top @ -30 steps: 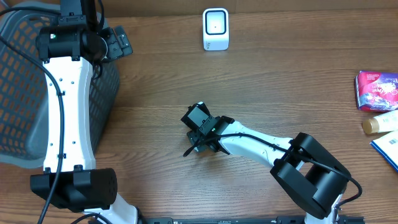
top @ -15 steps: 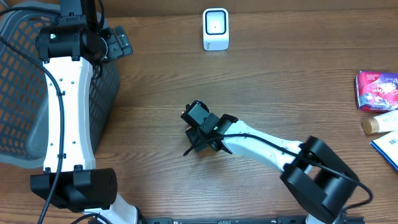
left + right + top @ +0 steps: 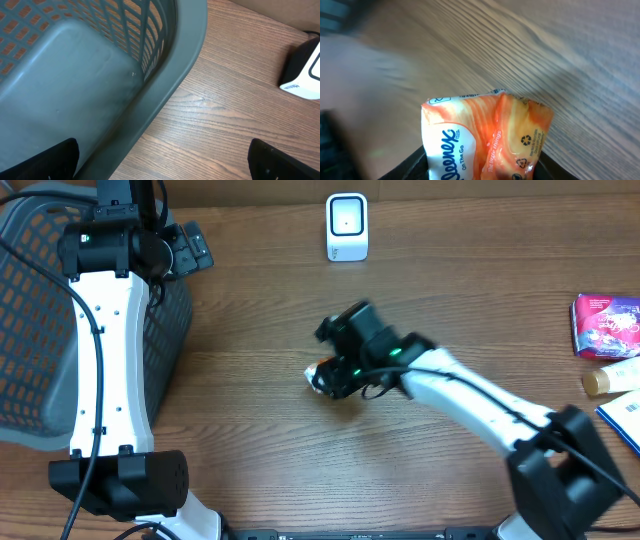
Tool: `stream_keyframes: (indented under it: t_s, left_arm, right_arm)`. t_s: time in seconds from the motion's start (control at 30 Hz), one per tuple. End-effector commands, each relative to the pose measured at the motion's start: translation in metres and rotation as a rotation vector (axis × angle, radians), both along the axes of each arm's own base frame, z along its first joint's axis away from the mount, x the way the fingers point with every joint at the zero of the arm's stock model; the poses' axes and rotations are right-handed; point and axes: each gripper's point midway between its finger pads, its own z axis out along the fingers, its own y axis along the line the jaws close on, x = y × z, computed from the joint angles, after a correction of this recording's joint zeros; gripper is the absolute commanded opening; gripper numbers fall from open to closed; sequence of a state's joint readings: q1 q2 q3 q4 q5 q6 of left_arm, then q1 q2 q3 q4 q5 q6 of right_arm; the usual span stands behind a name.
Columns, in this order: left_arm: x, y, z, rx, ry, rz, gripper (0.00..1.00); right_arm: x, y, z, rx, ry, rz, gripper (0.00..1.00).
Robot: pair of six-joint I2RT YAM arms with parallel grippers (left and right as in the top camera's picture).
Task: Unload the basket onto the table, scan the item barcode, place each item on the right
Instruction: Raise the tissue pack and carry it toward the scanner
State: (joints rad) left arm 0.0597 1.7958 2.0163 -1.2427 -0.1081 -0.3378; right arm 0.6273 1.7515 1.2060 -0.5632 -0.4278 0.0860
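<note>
The right gripper point(image 3: 336, 372) has its jaws drawn partway in against the sides of the tissue pack point(image 3: 482, 137). The pack sits between them with its sealed end projecting forward. The grip appears to be on the lower part, so that the printed faces stay exposed for reading. The pack is at the middle of the table point(image 3: 250, 440), well apart from the barcode scanner point(image 3: 347, 227) at the far edge; it is clear of the surface. The left gripper point(image 3: 190, 248) is fully spread and holds nothing. It hangs just beside the rim of the grey basket point(image 3: 165, 75), probably parked there to keep the scanning path free. The orange wrapper reads "Kleenex" and "On The Go" in blue, with two recycling marks (the small print beside them is too fine to read). No barcode shows on the visible face, so the pack likely needs turning before presentation to the scanner.
</note>
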Motion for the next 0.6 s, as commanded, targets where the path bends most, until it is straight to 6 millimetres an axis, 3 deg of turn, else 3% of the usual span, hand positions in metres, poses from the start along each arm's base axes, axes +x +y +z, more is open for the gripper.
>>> stream_keyframes:
  t_s: [0.0, 0.07, 0.23, 0.37, 0.57]
  left_arm:
    - [0.001, -0.001, -0.005, -0.004, 0.014, -0.004, 1.0]
    - [0.001, -0.001, -0.005, -0.004, 0.014, -0.004, 1.0]
    - [0.001, -0.001, -0.005, -0.004, 0.014, -0.004, 1.0]
    - [0.001, -0.001, -0.005, -0.004, 0.014, -0.004, 1.0]
    - [0.001, -0.001, -0.005, -0.004, 0.014, -0.004, 1.0]
  right_arm:
    - [-0.01, 0.001, 0.085, 0.364, -0.055, 0.241, 0.5]
    - [-0.008, -0.019, 0.122, 0.563, -0.088, 0.327, 0.5]
    - [-0.007, -0.069, 0.183, 0.92, -0.232, 0.485, 0.5]
    - [0.014, -0.089, 0.189, 0.906, -0.385, 0.481, 0.51]
    - [0.025, -0.087, 0.208, 0.878, -0.668, 0.614, 0.51]
